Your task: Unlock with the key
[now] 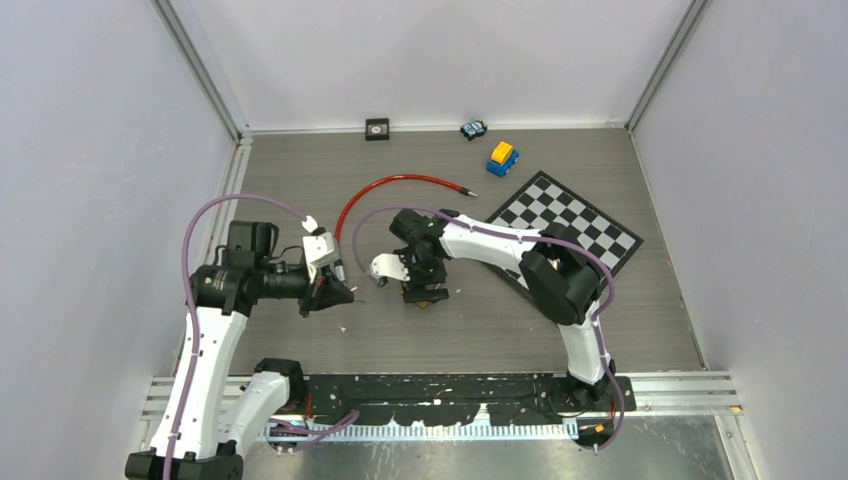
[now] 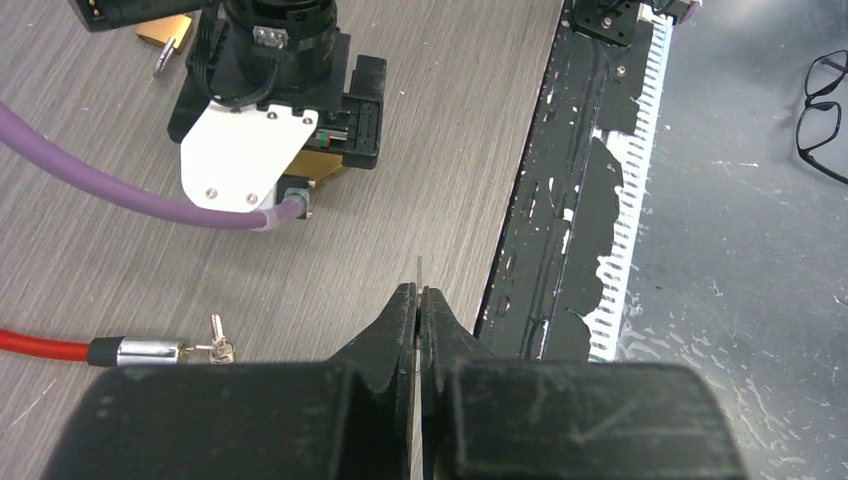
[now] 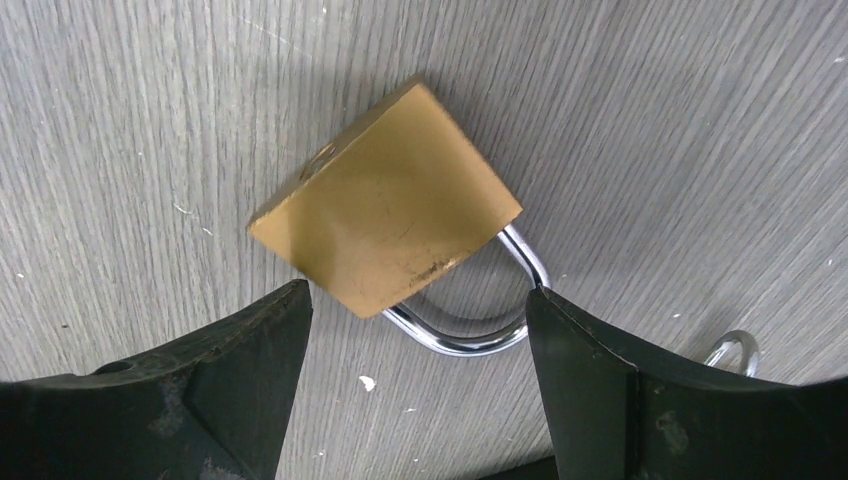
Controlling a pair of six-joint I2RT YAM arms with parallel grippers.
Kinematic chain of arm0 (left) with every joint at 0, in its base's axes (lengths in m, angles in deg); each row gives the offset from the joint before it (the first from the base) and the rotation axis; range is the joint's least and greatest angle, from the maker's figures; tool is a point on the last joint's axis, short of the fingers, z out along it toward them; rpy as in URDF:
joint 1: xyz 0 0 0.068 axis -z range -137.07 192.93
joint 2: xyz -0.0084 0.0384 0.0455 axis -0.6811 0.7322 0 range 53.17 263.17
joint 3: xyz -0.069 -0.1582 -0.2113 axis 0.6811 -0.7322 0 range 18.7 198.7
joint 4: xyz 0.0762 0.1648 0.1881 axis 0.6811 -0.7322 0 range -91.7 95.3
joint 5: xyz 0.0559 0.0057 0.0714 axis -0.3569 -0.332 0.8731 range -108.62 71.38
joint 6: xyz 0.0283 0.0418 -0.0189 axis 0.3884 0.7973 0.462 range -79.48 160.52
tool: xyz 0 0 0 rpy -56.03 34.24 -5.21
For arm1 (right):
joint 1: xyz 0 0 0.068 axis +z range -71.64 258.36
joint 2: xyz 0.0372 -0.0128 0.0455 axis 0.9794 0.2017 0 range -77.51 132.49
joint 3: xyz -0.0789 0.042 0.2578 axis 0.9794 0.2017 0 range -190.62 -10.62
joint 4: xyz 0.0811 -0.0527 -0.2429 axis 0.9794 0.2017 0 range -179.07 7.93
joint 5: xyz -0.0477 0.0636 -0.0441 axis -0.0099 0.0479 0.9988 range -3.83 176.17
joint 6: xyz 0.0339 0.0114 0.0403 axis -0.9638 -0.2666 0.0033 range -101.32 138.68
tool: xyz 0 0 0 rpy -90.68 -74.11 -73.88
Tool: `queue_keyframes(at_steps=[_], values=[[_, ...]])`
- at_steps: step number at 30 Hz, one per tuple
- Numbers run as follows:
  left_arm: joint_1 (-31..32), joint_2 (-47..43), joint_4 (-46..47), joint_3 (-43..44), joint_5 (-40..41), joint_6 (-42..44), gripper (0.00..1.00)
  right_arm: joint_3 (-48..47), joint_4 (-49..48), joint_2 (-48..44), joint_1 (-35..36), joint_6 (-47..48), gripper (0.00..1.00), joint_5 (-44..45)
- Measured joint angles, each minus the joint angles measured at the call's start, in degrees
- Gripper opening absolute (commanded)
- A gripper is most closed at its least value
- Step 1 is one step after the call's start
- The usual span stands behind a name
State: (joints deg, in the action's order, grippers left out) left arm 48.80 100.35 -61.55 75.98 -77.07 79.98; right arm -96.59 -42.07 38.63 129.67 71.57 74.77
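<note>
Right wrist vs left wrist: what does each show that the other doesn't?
Right wrist only: the padlock whole, brass face and shackle, between the open right gripper's fingers. Left wrist only: left gripper shut on a thin key, red cable, eyeglasses. Both: the wood-grain table; the left wrist catches just a brass sliver of the padlock.

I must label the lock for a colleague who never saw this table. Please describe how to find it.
Start at the checkered board on the right and follow the right arm to its claw. The padlock lies flat under that open claw, between its fingers. Its brass body and steel loop set it apart from the red cable nearby.
</note>
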Motion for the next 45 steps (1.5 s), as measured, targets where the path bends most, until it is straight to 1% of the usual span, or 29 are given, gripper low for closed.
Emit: queue_keyframes(at_steps=[8,12,18,23,29,40,43,45], values=[[0.0,-0.6,0.0,0.0,0.6,0.0,0.00,-2.3,1.3,2.8,1.0,1.2,0.83,0.2],[0.0,-0.7,0.0,0.0,0.9,0.0,0.00,-2.4,1.4,2.9,1.6,1.2,0.78,0.3],[0.0,-1.0,-0.1,0.0,1.3,0.0,0.00,-1.6,1.3,2.5,2.2,0.9,0.74,0.4],[0.0,-1.3,-0.1,0.0,1.5,0.0,0.00,2.6,0.7,-0.3,2.2,-0.3,0.69,0.8],[0.0,-1.5,-0.1,0.0,1.5,0.0,0.00,7.3,0.4,-3.6,2.2,-3.6,0.59,0.8],[0.0,-2.3,-0.3,0.0,1.5,0.0,0.00,10.6,-2.5,-5.7,2.3,-9.9,0.57,2.6],[0.0,-2.4,-0.3,0.0,1.5,0.0,0.00,10.9,-3.1,-5.9,2.3,-11.0,0.61,3.1],[0.0,-2.5,-0.3,0.0,1.5,0.0,0.00,11.2,-3.6,-6.2,2.3,-11.5,0.67,3.3]])
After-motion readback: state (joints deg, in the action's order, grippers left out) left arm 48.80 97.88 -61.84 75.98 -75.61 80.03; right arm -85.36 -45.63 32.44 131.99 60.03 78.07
